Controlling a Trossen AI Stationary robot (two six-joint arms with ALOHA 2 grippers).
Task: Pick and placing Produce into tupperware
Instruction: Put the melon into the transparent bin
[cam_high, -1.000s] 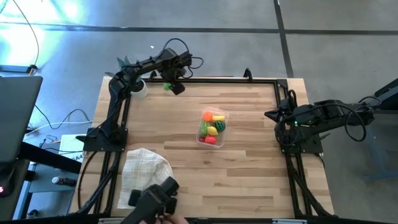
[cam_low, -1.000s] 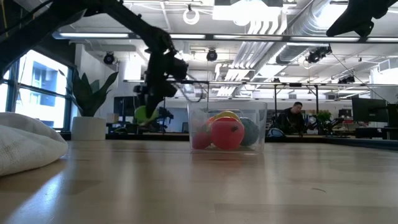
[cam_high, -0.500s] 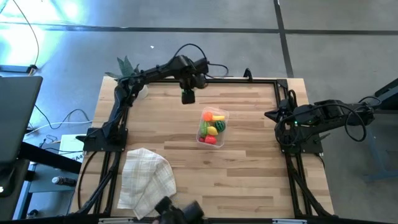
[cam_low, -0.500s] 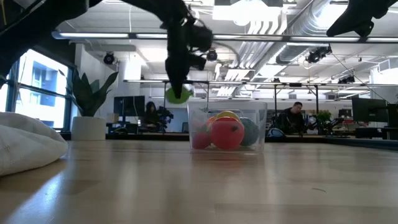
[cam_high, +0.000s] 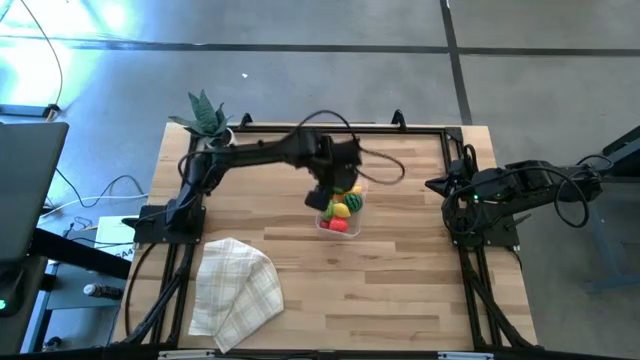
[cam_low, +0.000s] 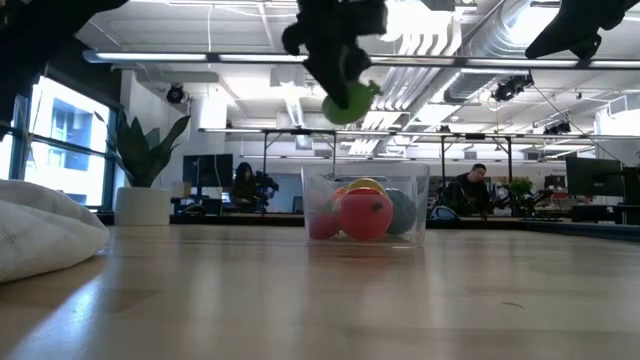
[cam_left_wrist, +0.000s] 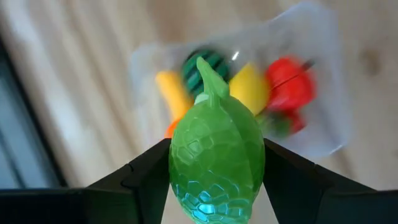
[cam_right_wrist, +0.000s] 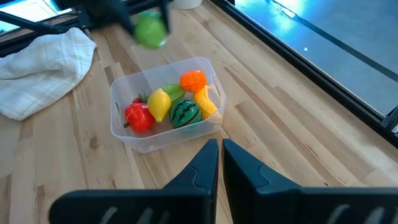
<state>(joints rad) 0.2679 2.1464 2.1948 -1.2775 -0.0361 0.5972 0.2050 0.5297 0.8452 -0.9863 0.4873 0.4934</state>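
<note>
My left gripper (cam_high: 322, 195) hovers over the clear tub (cam_high: 342, 207), shut on a light green toy fruit (cam_left_wrist: 216, 158), which in the low view (cam_low: 348, 100) hangs well above the tub's rim (cam_low: 365, 168). The tub (cam_right_wrist: 124, 134) stands on its base near the table's middle and holds a red, a yellow, an orange, a striped dark green and a banana-shaped piece. My right gripper (cam_right_wrist: 220, 155) waits shut at the table's right edge (cam_high: 437, 185), touching nothing. My left gripper pinches the light green fruit between its two fingers, one finger (cam_left_wrist: 146, 171) on each of its opposite sides (cam_left_wrist: 180, 155). The fingers come from above, pointing down. The fruit is lifted clear over the tub, with its pointed stem end (cam_left_wrist: 208, 74) facing sideways.
A spiky plant in a white pot (cam_high: 205, 112) stands at the far left corner. A checked beige cloth (cam_high: 235, 290) lies bunched at the near left. Black frame rails (cam_high: 350, 127) run along the table's edges. Bare wood lies to the near side and right of the tub.
My left gripper has carried the green fruit from the far left, beside the plant, toward the right and the near edge, and now stands over the tub. It has risen on the way, and the fruit is higher than the tub's rim. The gripper has stayed shut on the fruit.
</note>
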